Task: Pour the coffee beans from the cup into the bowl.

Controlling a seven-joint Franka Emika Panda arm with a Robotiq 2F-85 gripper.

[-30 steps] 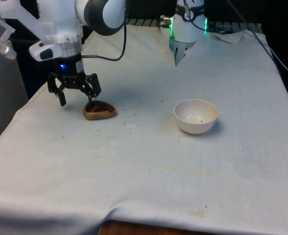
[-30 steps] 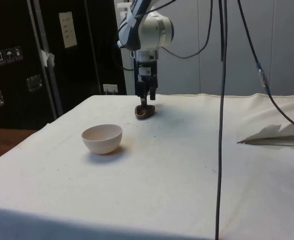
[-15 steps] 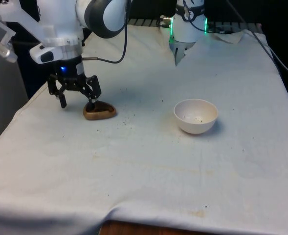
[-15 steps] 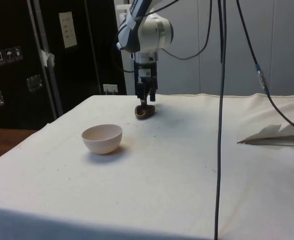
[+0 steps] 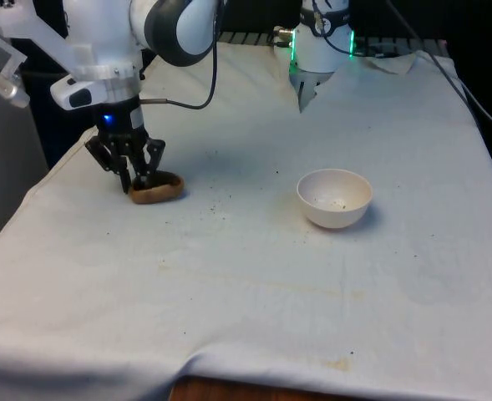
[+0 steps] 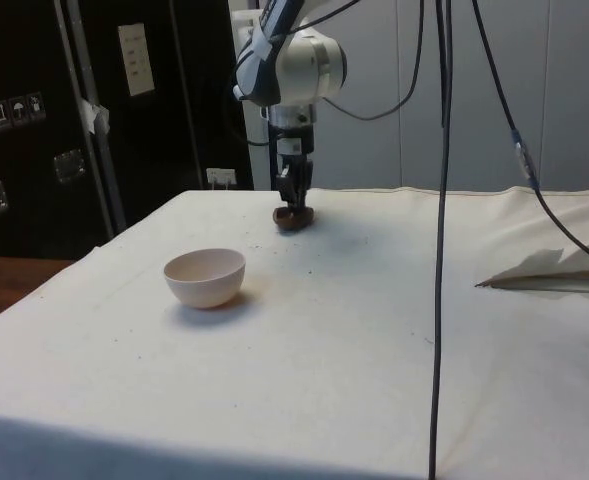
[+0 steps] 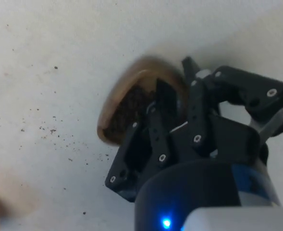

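White bowl (image 5: 334, 198) beside scattered specks (image 5: 216, 203).

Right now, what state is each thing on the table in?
cup: on the cloth, upright, dark coffee beans inside, rim clamped by the claw.
claw: shut on the cup's rim, one finger inside.
bowl: upright, nearly empty, only a few specks inside, apart from the cup.
cloth: scattered with dark crumbs near the cup.

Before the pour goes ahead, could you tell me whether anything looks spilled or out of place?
Yes: dark specks lie scattered on the white cloth beside the brown cup, likely stray coffee bits. The pincer is closed on the cup's rim.
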